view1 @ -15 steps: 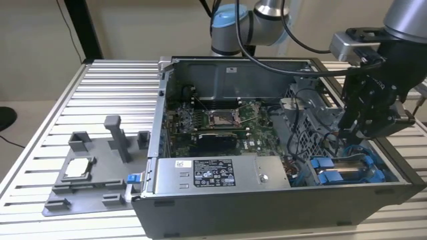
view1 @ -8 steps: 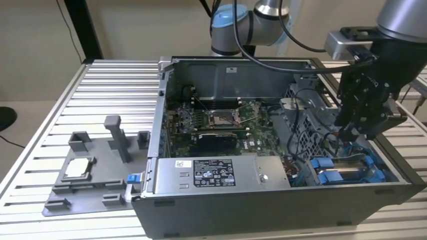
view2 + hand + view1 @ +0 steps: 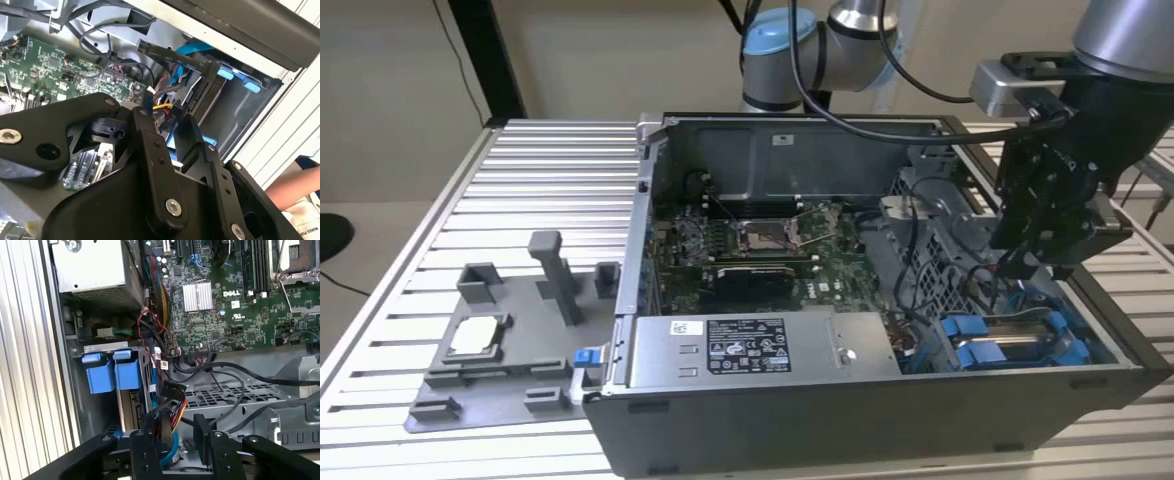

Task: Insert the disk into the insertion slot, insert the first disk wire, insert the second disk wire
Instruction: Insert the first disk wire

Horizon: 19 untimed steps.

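Tight case [image 3: 854, 420] corner: spread gripper [image 3: 175, 432] hangs just beside the slotted disk [image 3: 129, 377].

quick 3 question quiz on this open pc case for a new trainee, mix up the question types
1. True or false: the gripper hangs over the power-supply box.
2. What colour are the carrier frames beside the drive cage? a) red b) blue c) green
3. Fill in: the yellow, red and black wire bundle runs down between the gripper's ____.

Key: 1 false, it is at the drive cage end of the case; 2 b; 3 fingers.
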### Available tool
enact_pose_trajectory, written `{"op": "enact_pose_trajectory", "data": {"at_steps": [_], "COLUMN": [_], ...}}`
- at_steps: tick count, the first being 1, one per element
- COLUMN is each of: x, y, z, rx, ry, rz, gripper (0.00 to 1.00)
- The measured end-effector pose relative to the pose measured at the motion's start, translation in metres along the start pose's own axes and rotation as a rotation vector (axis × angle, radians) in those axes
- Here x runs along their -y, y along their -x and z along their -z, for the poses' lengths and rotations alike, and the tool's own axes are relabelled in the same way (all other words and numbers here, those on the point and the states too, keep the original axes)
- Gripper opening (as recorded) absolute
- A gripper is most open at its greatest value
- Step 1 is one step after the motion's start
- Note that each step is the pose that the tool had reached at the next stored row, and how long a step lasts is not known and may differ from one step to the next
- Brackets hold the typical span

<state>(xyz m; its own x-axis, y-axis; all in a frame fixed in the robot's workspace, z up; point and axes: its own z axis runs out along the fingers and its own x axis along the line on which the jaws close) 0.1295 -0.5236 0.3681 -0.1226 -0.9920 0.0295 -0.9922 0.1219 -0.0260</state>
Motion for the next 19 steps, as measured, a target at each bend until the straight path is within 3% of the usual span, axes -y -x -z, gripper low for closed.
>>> {"op": "enact_pose_trajectory", "data": {"at_steps": [19], "x": [0.0023], "y": [-0.002], "z": [-0.0001], "rx": [0.0], "ry": [0.0007], "rz": [0.0], "gripper": [1.0]}}
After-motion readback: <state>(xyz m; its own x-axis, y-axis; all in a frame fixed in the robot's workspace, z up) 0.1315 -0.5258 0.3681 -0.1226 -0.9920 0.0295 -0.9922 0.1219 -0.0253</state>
